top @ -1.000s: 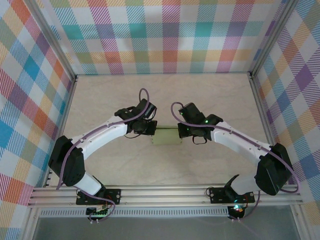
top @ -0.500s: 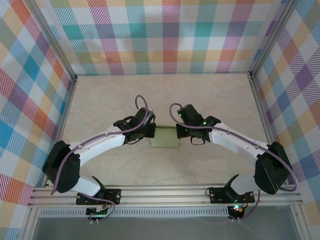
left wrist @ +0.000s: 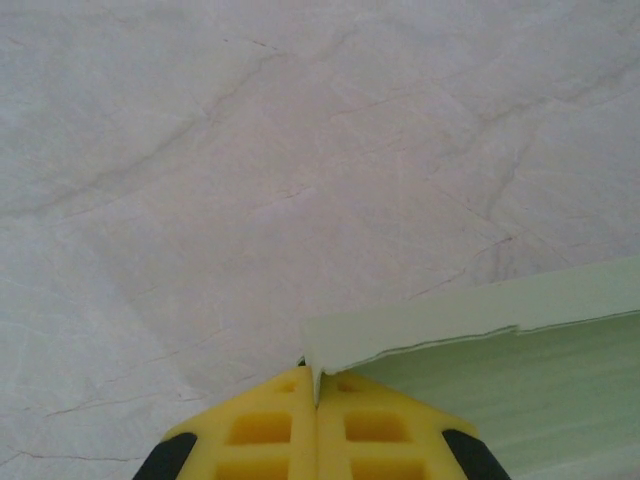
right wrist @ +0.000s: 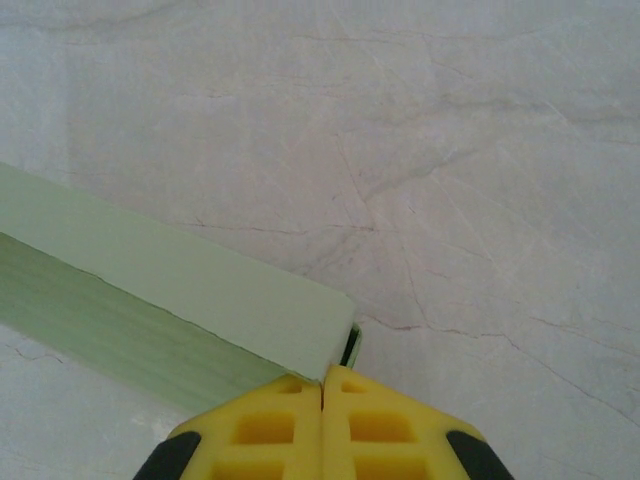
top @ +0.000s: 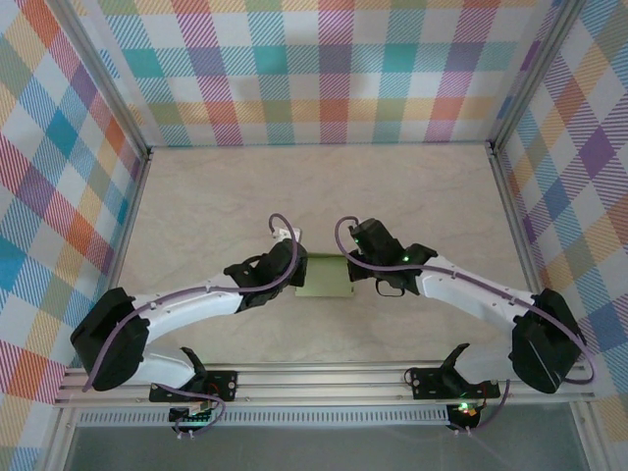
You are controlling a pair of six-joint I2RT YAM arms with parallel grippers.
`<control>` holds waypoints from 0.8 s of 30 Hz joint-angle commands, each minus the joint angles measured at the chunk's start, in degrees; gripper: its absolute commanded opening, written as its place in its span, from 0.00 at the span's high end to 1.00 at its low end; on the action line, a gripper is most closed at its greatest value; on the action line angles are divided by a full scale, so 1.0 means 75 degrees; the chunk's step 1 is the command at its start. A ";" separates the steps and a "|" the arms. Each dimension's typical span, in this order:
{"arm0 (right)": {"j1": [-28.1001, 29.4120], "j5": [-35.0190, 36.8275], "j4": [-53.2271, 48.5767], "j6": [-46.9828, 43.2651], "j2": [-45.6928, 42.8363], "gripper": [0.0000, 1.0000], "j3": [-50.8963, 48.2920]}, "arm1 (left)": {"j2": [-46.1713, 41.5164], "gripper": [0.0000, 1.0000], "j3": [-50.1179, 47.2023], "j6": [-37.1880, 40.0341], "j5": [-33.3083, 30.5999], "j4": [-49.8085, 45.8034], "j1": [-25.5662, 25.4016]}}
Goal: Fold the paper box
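Pale-green paper box (top: 326, 276) between both grippers (left wrist: 317, 380) (right wrist: 322, 385)

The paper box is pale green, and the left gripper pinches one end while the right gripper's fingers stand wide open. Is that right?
Not quite. The right gripper is not open: the right wrist view shows it shut on a corner of the pale green paper box. The left gripper does pinch the other end.
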 commanded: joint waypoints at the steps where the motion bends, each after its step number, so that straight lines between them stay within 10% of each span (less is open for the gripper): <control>1: 0.0186 -0.0019 0.0759 -0.0322 -0.0268 1.00 -0.0153 | -0.0263 1.00 -0.0341 0.0270 -0.0306 0.0732 -0.0200; 24: 0.1200 0.0762 0.2879 -0.0934 -0.0781 1.00 -0.1941 | -0.1038 1.00 -0.2996 0.0413 -0.1273 0.3291 -0.0533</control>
